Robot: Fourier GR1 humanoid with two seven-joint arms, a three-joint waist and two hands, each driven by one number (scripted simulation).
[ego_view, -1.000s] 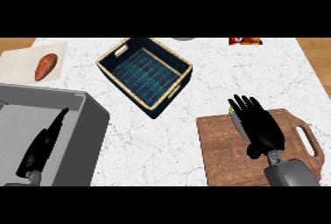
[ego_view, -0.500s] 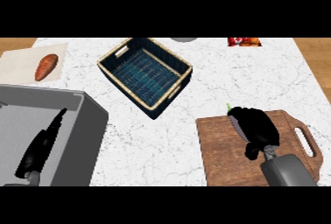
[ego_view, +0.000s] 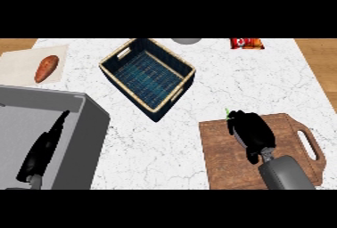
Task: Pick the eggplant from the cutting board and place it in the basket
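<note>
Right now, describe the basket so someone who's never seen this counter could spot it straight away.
On the white marble counter, look left of and farther back than the wooden cutting board. The basket sits there turned at an angle. It alone has dark blue woven walls, a tan rim and handle slots.

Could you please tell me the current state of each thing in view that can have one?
Right hand: curled over the eggplant on the cutting board.
Eggplant: mostly hidden, green stem showing.
Basket: nothing inside.
Left hand: open, held over the grey bin.
Sweet potato: lying on a pale mat.
</note>
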